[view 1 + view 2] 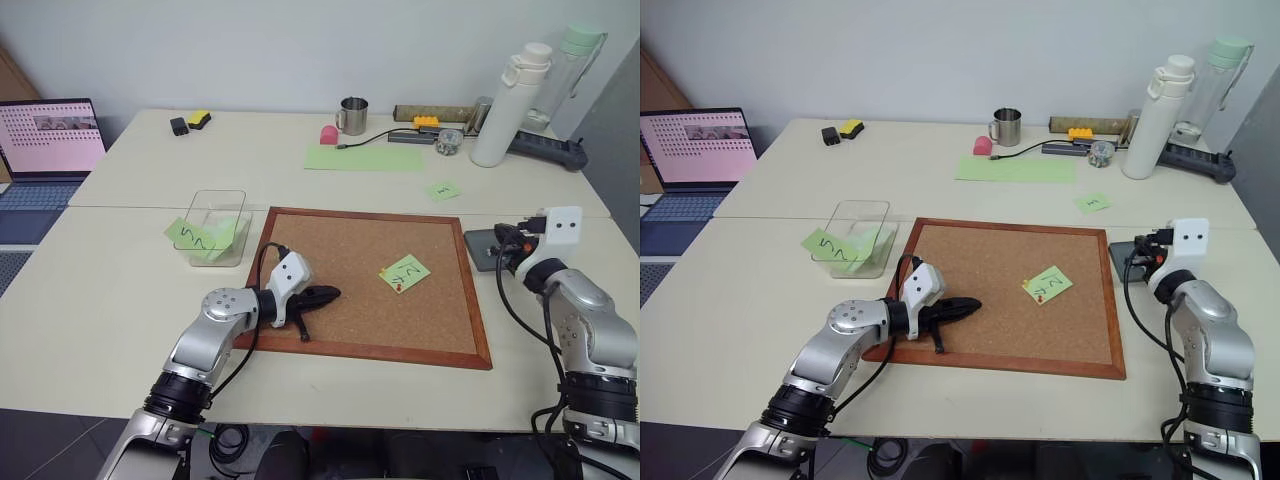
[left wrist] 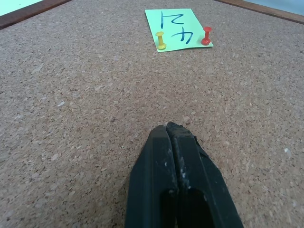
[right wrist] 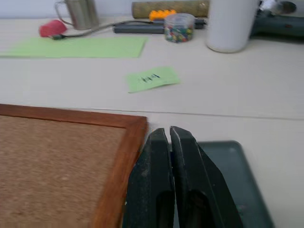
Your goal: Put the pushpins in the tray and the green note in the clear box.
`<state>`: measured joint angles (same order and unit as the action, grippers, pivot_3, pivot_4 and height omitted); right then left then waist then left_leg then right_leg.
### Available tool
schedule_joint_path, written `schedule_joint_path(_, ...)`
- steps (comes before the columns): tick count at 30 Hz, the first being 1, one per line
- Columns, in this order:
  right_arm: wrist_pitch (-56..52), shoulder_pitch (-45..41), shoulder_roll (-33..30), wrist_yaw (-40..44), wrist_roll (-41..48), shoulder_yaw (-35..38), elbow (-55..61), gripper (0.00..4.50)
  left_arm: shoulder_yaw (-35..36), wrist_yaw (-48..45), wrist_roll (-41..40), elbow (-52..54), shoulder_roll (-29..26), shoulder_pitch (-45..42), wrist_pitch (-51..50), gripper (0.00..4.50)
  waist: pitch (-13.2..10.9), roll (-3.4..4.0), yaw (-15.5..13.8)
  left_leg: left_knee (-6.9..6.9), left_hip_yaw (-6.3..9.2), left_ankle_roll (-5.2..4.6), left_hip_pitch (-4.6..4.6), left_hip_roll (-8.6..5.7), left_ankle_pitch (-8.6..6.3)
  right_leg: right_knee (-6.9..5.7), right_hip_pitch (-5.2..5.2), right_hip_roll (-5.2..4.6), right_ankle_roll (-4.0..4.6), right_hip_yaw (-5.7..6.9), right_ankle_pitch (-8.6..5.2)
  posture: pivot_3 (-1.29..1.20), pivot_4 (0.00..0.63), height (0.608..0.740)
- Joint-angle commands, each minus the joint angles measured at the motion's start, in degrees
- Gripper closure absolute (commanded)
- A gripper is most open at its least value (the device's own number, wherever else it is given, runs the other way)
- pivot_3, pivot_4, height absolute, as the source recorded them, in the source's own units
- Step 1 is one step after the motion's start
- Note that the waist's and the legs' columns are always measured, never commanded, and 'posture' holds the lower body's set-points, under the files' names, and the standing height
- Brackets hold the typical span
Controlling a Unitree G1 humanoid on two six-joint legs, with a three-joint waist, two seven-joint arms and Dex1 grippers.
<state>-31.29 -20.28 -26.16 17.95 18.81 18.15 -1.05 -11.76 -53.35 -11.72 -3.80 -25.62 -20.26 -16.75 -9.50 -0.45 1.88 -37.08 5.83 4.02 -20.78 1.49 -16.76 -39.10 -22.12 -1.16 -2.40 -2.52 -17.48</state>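
Currently both pushpins (image 2: 206, 36) pin the green note (image 1: 404, 272). The left tool (image 1: 325, 294) and right tool (image 3: 169, 135) are closed, empty. Next: extract one pin.

An office: laptop (image 1: 50, 140), desks (image 1: 120, 300), corkboard (image 1: 350, 290).

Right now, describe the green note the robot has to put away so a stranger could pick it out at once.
Find the corkboard in the middle of the table. The note is the small light-green square lying on its cork, toward the right. Unlike the other green notes, it is pinned by a red pin and a yellow pin.
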Motion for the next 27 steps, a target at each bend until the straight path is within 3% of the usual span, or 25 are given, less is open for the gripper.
schedule_joint_path(1,-0.4,-2.3,-0.7,0.7,0.8,0.4,-1.2,4.47,-0.5,-0.1,0.4,0.4,0.0,0.6,-0.1,4.5,0.0,0.0,0.0,0.0,0.0,0.0,0.0,0.0,0.0,0.0,0.0,0.0,0.0,0.0,0.0,0.0,0.15,0.74)
schedule_joint_path(5,0.2,-2.8,0.2,0.8,1.0,0.1,-3.1,4.47,-0.3,0.1,0.4,0.7,-0.2,0.9,-0.1,4.5,0.0,0.01,0.0,0.01,0.01,0.0,-0.01,0.01,0.0,0.02,0.0,0.0,0.0,0.01,0.0,0.0,0.15,0.74)
schedule_joint_path(15,2.8,-3.6,0.3,0.7,0.1,0.1,-5.7,2.45,0.2,0.3,0.3,1.3,-0.7,1.1,-0.8,4.5,0.0,0.01,0.0,0.01,0.01,0.0,-0.01,0.01,0.0,0.02,-0.01,0.0,0.0,0.01,0.0,0.0,0.15,0.74)
schedule_joint_path(27,6.5,-2.4,0.4,1.7,-1.2,-1.1,-6.5,2.45,-0.1,0.1,0.3,0.8,-0.3,0.4,-0.7,4.5,0.0,0.01,0.0,0.01,0.0,0.0,-0.01,0.01,0.0,0.02,-0.01,0.0,0.0,0.01,0.0,0.0,0.15,0.74)
